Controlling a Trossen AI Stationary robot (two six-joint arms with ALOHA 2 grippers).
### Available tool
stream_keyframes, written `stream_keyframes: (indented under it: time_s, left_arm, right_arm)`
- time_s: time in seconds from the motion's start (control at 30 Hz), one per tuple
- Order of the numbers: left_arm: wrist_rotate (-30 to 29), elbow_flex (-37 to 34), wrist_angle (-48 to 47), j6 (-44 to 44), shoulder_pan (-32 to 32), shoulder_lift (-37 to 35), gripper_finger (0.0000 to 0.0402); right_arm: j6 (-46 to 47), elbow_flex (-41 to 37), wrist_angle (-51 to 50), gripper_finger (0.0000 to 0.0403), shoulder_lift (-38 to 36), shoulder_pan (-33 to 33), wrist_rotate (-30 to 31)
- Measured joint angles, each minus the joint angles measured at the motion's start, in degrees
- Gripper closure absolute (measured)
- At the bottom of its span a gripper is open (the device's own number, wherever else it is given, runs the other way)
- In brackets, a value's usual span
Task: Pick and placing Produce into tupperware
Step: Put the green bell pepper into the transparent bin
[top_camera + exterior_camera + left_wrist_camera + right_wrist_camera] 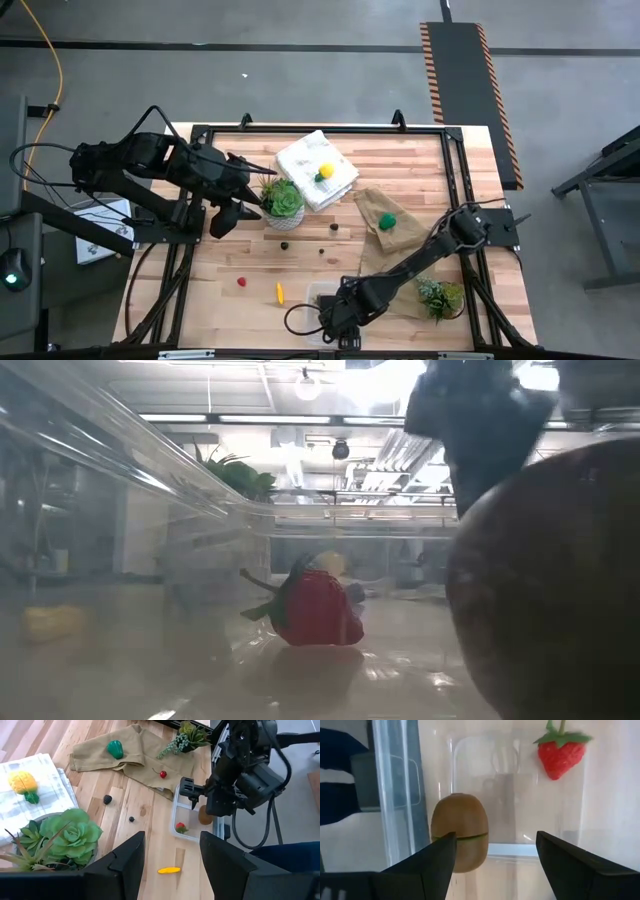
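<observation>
The clear tupperware point(322, 292) sits at the table's near edge. A red strawberry point(561, 755) lies on its floor, and the brown kiwi point(459, 837) is in it near one wall. My right gripper point(495, 870) hangs open over the box, fingers pointing down, with the kiwi beside one finger. In the low view the kiwi point(550, 580) fills the right side, the strawberry point(315, 610) behind it. My left gripper point(172, 865) waits open above the left part of the table, by a potted succulent point(282, 198). My right gripper is open; the kiwi point(462, 855) stands close beside one finger point(432, 865), and I cannot tell whether they touch. The other finger is well apart from it.
A yellow lemon point(325, 172) lies on the folded white cloth point(310, 160), a green piece point(387, 220) on the brown cloth point(375, 205). The orange stick point(280, 292), a red berry point(241, 282) and dark berries point(285, 245) lie on the wood. A second succulent point(440, 295) stands at near right.
</observation>
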Motion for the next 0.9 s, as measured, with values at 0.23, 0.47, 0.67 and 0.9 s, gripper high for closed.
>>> stream_keyframes:
  time_s: [0.23, 0.47, 0.67, 0.9]
  left_arm:
    - [0.0, 0.0, 0.0, 1.58, 0.04, 0.0, 0.0222]
    - [0.0, 0.0, 0.02, 1.88, 0.11, 0.0, 0.0222]
    - [0.0, 0.0, -1.46, 1.01, 0.11, 0.02, 0.0222]
    - [0.02, 0.0, -3.4, -0.36, 0.11, 0.02, 0.0222]
  right_arm:
    - [-0.16, 6.35, -5.43, 0.0137, -4.0, -1.31, 8.36]
    - [2.73, 13.04, -11.05, 0.0137, -5.96, -2.47, 13.3]
    - [10.61, 14.23, -17.31, 0.0137, -5.96, -3.82, 13.47]
    - [21.44, 14.19, -31.92, 0.0137, -6.35, -8.01, 13.96]
